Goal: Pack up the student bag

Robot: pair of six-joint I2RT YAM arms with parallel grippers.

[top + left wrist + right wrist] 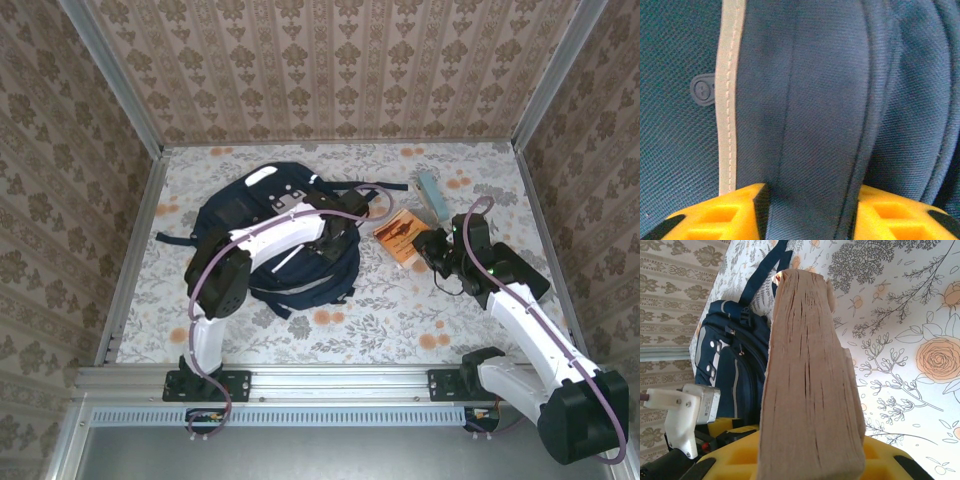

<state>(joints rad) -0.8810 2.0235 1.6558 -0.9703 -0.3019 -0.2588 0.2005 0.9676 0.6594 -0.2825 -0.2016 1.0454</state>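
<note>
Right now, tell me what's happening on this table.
The left gripper has a fold of the large dark navy fabric backpack pinched between its yellow fingers, over the bag's middle. The right gripper is shut on a thick book with an orange-brown cover, held just right of the backpack over the floral tabletop. The book is not yet in the bag.

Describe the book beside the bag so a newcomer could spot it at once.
On the floral table, look just right of the navy student bag. The book is there, gripped by the right gripper; its orange-brown cover sets it apart from the pale blue item lying just beyond it.
</note>
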